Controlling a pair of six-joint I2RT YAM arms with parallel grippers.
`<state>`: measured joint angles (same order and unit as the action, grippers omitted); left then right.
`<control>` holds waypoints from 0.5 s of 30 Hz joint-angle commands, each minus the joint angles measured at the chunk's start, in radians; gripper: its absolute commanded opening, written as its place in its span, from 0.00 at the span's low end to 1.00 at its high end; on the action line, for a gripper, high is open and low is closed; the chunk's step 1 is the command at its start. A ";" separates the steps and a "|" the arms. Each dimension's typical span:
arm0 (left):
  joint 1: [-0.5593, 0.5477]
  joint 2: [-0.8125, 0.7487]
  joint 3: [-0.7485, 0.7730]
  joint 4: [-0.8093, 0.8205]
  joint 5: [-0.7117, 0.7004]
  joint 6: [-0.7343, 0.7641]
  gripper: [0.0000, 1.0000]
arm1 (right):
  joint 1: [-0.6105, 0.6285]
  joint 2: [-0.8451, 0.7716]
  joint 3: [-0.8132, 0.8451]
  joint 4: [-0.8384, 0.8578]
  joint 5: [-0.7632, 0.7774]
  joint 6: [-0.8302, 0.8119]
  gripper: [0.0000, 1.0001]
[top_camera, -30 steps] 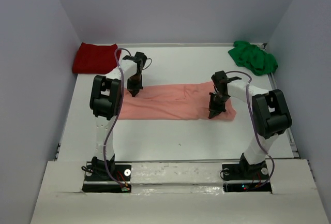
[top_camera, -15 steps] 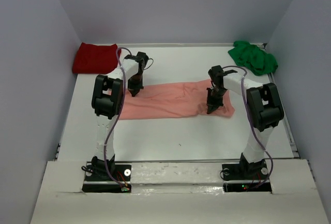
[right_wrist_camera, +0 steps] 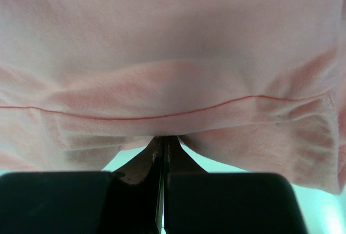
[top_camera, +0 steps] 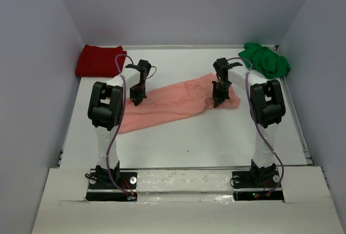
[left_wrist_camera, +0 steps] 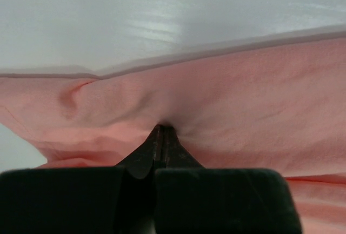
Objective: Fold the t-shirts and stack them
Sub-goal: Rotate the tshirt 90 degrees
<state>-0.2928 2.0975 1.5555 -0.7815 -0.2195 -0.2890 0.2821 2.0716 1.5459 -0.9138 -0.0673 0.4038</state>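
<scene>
The salmon-pink t-shirt (top_camera: pixel 173 104) lies stretched as a long folded band across the middle of the table, slanting up to the right. My left gripper (top_camera: pixel 137 101) is shut on its left end, the cloth (left_wrist_camera: pixel 216 104) pinched at the fingertips. My right gripper (top_camera: pixel 216 102) is shut on its right end, where a stitched hem (right_wrist_camera: pixel 162 116) runs just above the jaws. The dark red t-shirt (top_camera: pixel 99 60) sits folded in the far left corner. The bright green t-shirt (top_camera: pixel 265 60) lies crumpled in the far right corner.
White table (top_camera: pixel 216 142) with grey walls on three sides. Both arm bases (top_camera: pixel 111 182) stand on the near ledge.
The right gripper has pulled its end of the pink shirt toward the far side. The right end rose, so the band now slants. The lower left corner trails on the table.
</scene>
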 commanded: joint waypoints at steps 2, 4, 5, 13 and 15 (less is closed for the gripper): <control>0.006 0.007 -0.144 -0.047 0.071 -0.039 0.00 | -0.006 0.088 0.117 0.007 0.061 -0.040 0.00; 0.003 -0.019 -0.176 -0.047 0.081 -0.041 0.00 | -0.006 0.131 0.178 -0.003 0.061 -0.048 0.00; -0.002 -0.025 -0.187 -0.047 0.091 -0.044 0.00 | -0.006 0.146 0.201 -0.008 0.060 -0.049 0.00; -0.052 -0.111 -0.273 -0.062 0.140 -0.065 0.00 | -0.006 0.292 0.433 -0.049 0.023 -0.049 0.00; -0.098 -0.146 -0.299 -0.068 0.169 -0.087 0.00 | -0.006 0.362 0.526 -0.054 0.005 -0.045 0.00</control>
<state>-0.3328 1.9541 1.3327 -0.7990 -0.1677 -0.3233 0.2810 2.3260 1.9747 -0.9951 -0.0616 0.3653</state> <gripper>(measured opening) 0.010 0.010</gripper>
